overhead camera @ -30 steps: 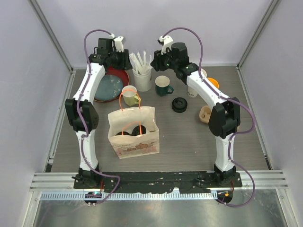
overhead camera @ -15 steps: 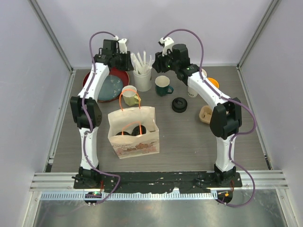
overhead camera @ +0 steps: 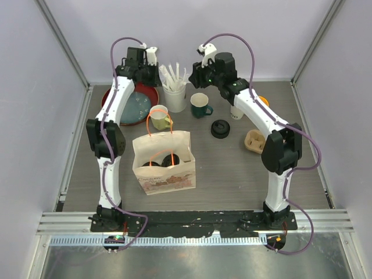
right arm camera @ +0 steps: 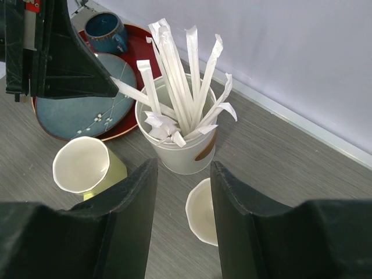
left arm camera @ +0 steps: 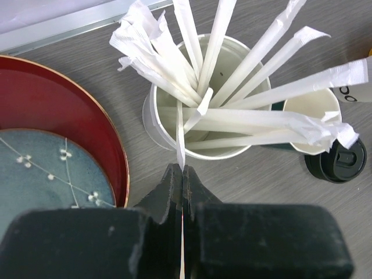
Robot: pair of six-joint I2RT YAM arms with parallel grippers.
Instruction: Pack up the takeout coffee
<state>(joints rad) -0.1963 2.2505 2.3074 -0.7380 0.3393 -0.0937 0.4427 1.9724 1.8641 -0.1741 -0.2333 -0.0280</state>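
Left gripper (left arm camera: 182, 171): closed tight on one wrapped straw (left arm camera: 179, 139) — the straw's far end stands in the straw cup (left arm camera: 156, 125).
Right gripper (right arm camera: 183, 174): jaws part open, holding nothing, hovering above the table by the straw cup and the green mug (overhead camera: 201, 104).
Coffees (overhead camera: 170, 160): two black-lidded cups, side by side inside the bag (overhead camera: 165, 179).
Bag: paper, orange handles, standing open mid-table.
Black lid (overhead camera: 220, 128): on the table right of the bag — whether a cup sits under it cannot be told.
Yellow mug (overhead camera: 160, 116): just behind the bag.
Plates (overhead camera: 136, 107): blue on red, far left, beside the straw cup.
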